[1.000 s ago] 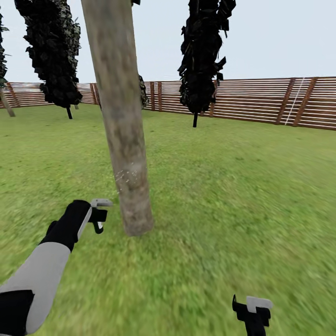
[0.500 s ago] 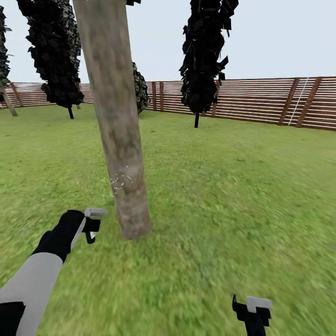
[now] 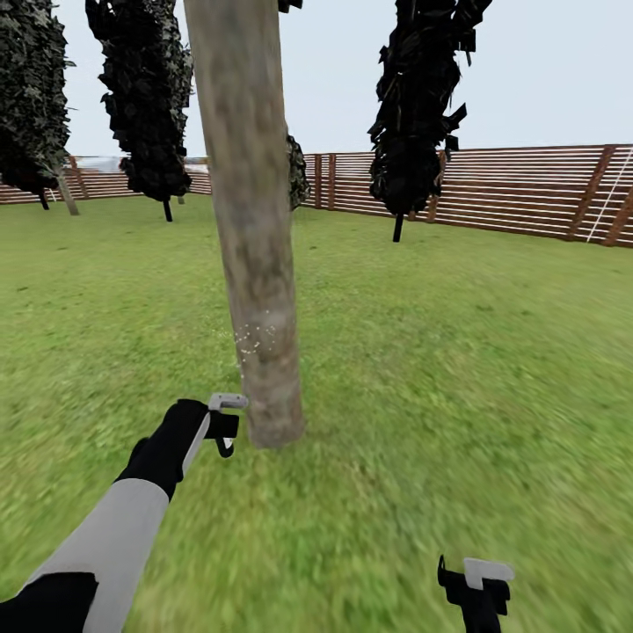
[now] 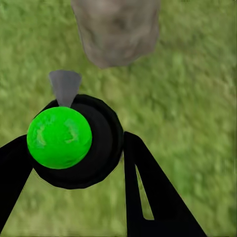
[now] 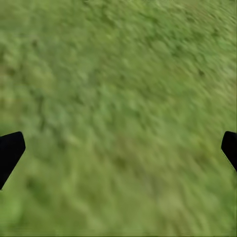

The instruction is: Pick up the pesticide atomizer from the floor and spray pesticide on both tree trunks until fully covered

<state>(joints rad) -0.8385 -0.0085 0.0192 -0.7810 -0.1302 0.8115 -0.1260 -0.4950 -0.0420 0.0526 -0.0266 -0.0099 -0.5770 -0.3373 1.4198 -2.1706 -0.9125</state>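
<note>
A: What changed?
B: View swung; left end effector (image 3: 225, 428) clamps the atomizer (image 4: 74, 140) closer beside the trunk (image 3: 257, 264).
A: Meaning?
B: Probably spraying low. Right end effector (image 3: 475, 587) hangs wide.

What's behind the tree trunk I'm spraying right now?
Behind the tree trunk, a dark leafy tree peeks out on one side, with the slatted fence and lawn beyond. The trunk covers most of that tree and the fence stretch directly behind it.
</note>
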